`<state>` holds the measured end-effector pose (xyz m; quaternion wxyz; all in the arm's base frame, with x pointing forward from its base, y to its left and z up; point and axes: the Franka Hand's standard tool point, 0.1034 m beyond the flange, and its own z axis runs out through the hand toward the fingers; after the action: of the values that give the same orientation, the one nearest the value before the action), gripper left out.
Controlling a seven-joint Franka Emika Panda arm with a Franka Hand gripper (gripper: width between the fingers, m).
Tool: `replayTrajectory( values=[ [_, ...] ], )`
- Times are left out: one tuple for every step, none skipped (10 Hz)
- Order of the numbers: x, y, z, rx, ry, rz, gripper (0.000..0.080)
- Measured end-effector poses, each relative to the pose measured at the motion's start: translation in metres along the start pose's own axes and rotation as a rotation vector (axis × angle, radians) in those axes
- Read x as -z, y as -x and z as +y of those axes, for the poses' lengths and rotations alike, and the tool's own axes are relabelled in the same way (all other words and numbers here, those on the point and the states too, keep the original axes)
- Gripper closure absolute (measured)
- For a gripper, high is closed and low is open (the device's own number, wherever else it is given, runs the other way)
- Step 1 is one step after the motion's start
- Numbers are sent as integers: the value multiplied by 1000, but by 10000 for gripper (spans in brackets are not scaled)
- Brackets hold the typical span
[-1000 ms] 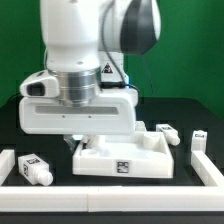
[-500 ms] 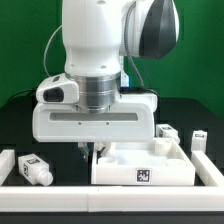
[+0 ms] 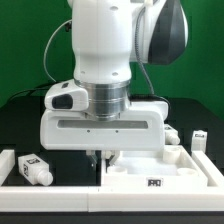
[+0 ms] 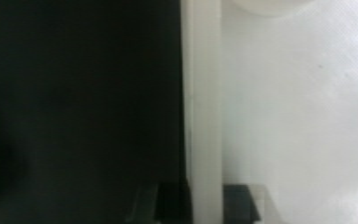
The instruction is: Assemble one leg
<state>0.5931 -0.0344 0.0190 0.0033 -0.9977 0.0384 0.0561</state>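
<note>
My gripper (image 3: 97, 156) is low over the table and shut on the edge wall of the large white square panel (image 3: 160, 172). In the wrist view the gripper (image 4: 208, 203) has one dark finger (image 4: 171, 203) on each side of the panel's white wall (image 4: 202, 100). One leg (image 3: 35, 168), a stubby white peg with a tag, lies at the exterior view's left near the front. Two more legs (image 3: 198, 138) lie at the right, behind the panel, one partly hidden by the arm.
A white rail (image 3: 50, 188) runs along the table's front edge, with a short white block (image 3: 5, 162) at the far left. The black table (image 3: 20, 125) shows behind and to the left of the arm.
The arm has moved toward the exterior view's right, and the white panel has slid that way with it. The leg at the left has not moved.
</note>
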Motion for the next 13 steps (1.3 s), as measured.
replayTrajectory(
  values=[
    [-5,-1,-8,-4,-1,-16,744],
    [-10,-2,-13,7,16,-25,744],
    [-9,-2,-14,-3,34,-34,743],
    [-9,-2,-14,-14,48,-37,743],
    [-9,-2,-14,-22,58,-32,743],
    [-9,-2,-13,-14,57,-33,743],
    [-9,-2,-13,-14,57,-34,738],
    [-6,1,-15,-15,54,-46,645],
    [10,8,-23,-13,41,-75,446],
    [27,15,-33,-15,29,-85,310],
    [47,24,-44,-15,17,-75,310],
    [63,35,-57,-35,11,-66,190],
    [66,38,-63,-44,26,-61,190]
  ],
)
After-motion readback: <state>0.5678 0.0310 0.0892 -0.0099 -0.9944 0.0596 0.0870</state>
